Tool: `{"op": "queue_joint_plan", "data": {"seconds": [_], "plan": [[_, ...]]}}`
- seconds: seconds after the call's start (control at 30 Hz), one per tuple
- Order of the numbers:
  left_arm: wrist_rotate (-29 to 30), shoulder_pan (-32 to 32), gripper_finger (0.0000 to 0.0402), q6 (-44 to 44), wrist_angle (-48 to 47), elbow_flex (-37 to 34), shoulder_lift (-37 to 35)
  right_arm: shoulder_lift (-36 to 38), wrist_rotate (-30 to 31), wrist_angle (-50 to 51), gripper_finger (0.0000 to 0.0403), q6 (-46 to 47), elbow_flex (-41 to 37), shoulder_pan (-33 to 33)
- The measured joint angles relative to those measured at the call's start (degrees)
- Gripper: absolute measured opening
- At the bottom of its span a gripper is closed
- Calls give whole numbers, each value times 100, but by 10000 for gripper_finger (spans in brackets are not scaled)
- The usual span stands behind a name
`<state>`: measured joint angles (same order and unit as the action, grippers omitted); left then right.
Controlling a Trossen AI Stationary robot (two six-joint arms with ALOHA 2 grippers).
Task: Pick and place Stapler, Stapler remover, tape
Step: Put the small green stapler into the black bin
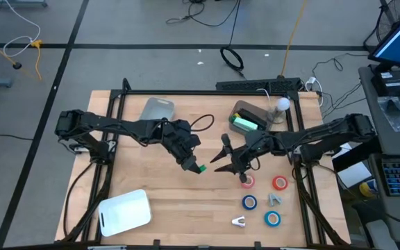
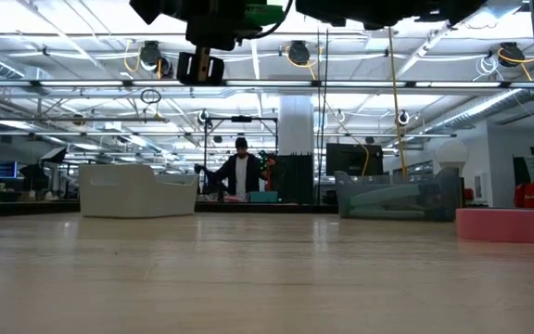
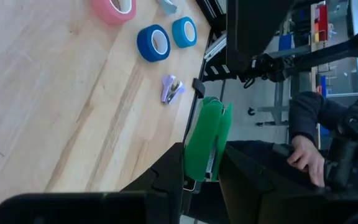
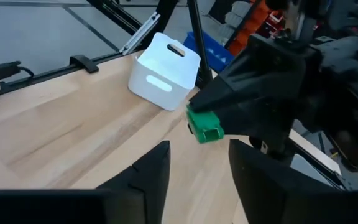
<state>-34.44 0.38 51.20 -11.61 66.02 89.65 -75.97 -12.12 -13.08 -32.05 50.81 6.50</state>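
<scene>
My left gripper (image 1: 192, 164) hangs above the middle of the table, shut on a green stapler (image 3: 207, 140), whose free end (image 1: 201, 168) sticks out past the fingertips. My right gripper (image 4: 197, 168) stands open just to the right of it, facing that green end (image 4: 204, 127) with nothing between its fingers. Two red tape rolls (image 1: 247, 181) (image 1: 280, 183) and two blue ones (image 1: 249, 202) (image 1: 273, 219) lie flat on the table at the near right. Two small stapler removers (image 1: 238, 221) (image 1: 275, 199) lie among them. My left gripper pinches the stapler's two flat sides (image 3: 197, 174) between its two fingers, at the stapler's rear end. The fingers lie along the stapler, slanting down toward the table's right side. The stapler is lifted clear of the table, and its front end (image 3: 215, 106) juts out beyond the fingertips.
A white bin (image 1: 123, 212) stands at the near left, a second white bin (image 1: 158, 109) at the far edge, and a clear bin (image 1: 247, 118) holding something green at the far right. A person's hand (image 3: 306, 158) shows beyond the table. Bare wood lies below both grippers.
</scene>
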Motion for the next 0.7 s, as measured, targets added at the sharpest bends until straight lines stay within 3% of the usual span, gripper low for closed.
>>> {"op": "queue_joint_plan", "data": {"seconds": [0.7], "plan": [[25, 29, 92, 106, 247, 7, 0, -778, -13, 31, 167, -186, 758, 15]]}}
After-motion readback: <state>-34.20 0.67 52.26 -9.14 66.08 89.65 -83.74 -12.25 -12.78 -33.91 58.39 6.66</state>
